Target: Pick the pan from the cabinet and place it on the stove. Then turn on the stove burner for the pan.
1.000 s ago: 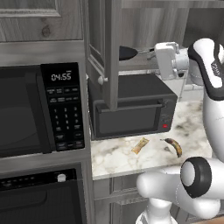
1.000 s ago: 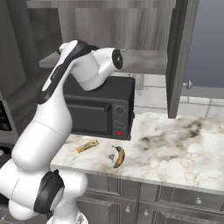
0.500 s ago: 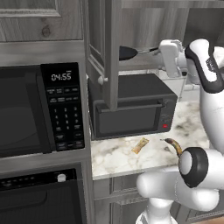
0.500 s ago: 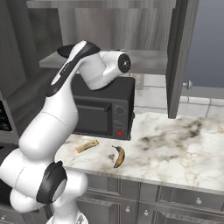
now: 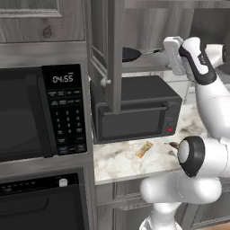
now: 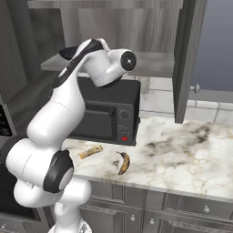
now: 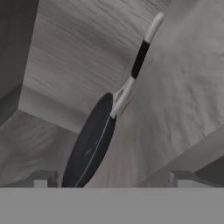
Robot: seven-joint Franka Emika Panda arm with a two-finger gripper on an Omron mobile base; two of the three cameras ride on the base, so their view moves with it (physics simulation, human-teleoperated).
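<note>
The pan [image 5: 130,54] lies on the shelf of the open cabinet [image 5: 99,49], black and round, with its thin handle [image 5: 155,50] pointing right. My gripper [image 5: 164,52] hovers at the shelf's right end, just off the tip of that handle and not touching it. Seen from the hand, the pan [image 7: 89,146] and its handle [image 7: 138,59] lie ahead on the grey wood, and the gripper [image 7: 111,179] stands open with its two fingertips [image 7: 41,179] wide apart and nothing between them. The stove and the stove burner are out of view.
A black countertop oven [image 5: 134,112] stands under the shelf on the marble counter [image 6: 182,150]. A banana [image 6: 123,162] and a tan scrap [image 5: 144,149] lie in front of it. The open cabinet door [image 6: 186,59] juts out. A built-in microwave [image 5: 40,112] is at left.
The upper arm has swung and the wrist has turned, bringing the hand slightly up and closer to the shelf. The pan has not moved and the gripper stays open.
</note>
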